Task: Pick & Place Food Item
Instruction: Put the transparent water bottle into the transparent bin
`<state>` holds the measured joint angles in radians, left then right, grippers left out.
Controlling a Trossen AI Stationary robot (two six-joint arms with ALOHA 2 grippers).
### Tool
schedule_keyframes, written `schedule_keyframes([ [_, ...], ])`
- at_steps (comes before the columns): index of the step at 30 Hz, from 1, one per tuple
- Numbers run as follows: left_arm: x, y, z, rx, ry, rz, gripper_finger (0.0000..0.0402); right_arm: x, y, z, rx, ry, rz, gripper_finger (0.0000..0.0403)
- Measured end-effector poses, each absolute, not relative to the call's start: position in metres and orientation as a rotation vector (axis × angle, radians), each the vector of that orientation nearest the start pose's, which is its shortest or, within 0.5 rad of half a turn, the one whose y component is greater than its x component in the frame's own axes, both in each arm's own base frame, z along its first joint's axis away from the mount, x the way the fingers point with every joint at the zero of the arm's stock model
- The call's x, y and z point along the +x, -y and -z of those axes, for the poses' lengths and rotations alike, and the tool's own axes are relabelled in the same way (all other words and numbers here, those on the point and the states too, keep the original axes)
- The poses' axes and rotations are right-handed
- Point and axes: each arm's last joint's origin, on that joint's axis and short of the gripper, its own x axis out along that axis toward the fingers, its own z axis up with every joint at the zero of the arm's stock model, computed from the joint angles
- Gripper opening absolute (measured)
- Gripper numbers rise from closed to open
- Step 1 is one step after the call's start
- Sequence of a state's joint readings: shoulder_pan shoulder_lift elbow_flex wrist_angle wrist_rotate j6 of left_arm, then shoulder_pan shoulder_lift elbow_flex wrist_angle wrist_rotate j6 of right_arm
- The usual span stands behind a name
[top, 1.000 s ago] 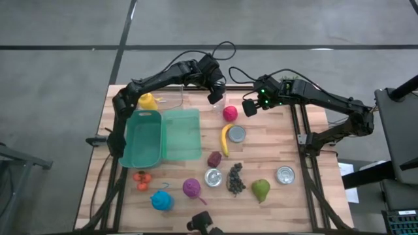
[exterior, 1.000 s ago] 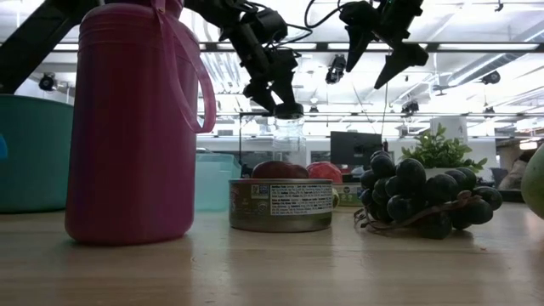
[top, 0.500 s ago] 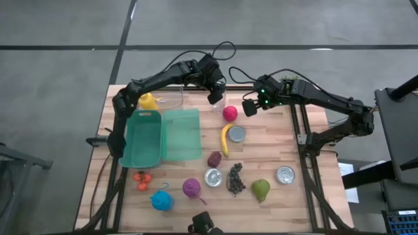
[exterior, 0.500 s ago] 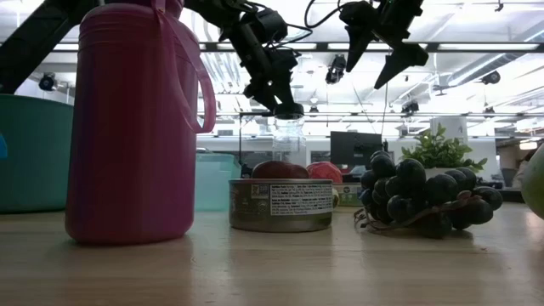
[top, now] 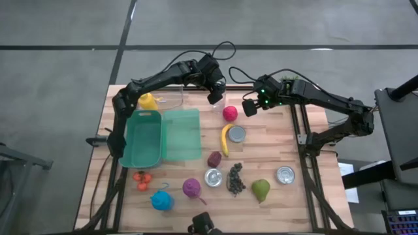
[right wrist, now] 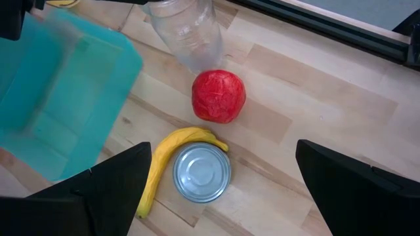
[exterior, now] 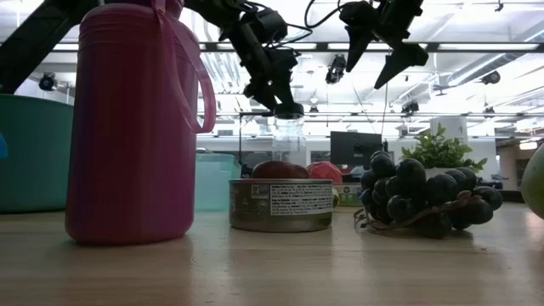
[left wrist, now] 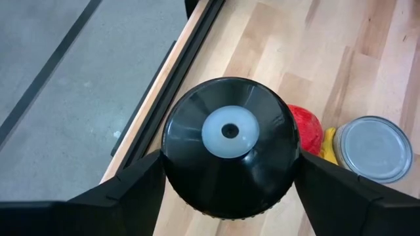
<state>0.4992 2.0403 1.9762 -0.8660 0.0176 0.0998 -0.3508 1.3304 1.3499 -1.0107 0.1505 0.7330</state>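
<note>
Black-lidded and made of clear plastic, a small jar (top: pixel 217 103) stands upright on the pale wooden table (top: pixel 281 140) toward its far edge, at about twelve o'clock from the table's middle. The left gripper (top: pixel 216 97) sits right over it, and the left wrist view shows both dark fingers (left wrist: pixel 125 190) pressed against the sides of the round lid, so it is clamped on the jar. In the low view the jar's base seems to be down at table level, though other things hide the contact.

Just beside the jar, at about four o'clock from it, lies a red apple-like fruit (top: pixel 229 113). Beyond that, toward five o'clock, come a yellow banana (top: pixel 225 140) and a silver tin can (top: pixel 236 134), touching or nearly so.

At three o'clock from the jar, the right gripper (top: pixel 249 108) hangs above the table with its fingers spread wide and nothing between them.

Left of the fruit, at about eight o'clock from the jar, rest a teal plastic bin (top: pixel 144 138) and its flat teal lid (top: pixel 181 134), side by side.
</note>
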Motion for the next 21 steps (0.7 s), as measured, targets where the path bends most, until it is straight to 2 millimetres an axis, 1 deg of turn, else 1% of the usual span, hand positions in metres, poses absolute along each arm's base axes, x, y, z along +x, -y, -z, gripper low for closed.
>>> schedule_keyframes([
  [3, 0.390, -0.212, -0.310, -0.147, -0.918, -0.399, 0.0298, 0.237, 0.091, -0.344, 0.756, -0.786, 0.807, 0.0378],
  [9, 0.382, -0.208, -0.326, -0.127, -0.885, -0.427, 0.0298, 0.237, 0.091, -0.344, 0.756, -0.786, 0.807, 0.0378],
  [15, 0.364, -0.199, -0.361, -0.093, -0.810, -0.469, 0.0298, 0.237, 0.091, -0.344, 0.756, -0.786, 0.807, 0.0378],
  [21, 0.332, -0.183, -0.395, -0.095, -0.801, -0.586, 0.0298, 0.237, 0.091, -0.344, 0.756, -0.786, 0.807, 0.0378],
])
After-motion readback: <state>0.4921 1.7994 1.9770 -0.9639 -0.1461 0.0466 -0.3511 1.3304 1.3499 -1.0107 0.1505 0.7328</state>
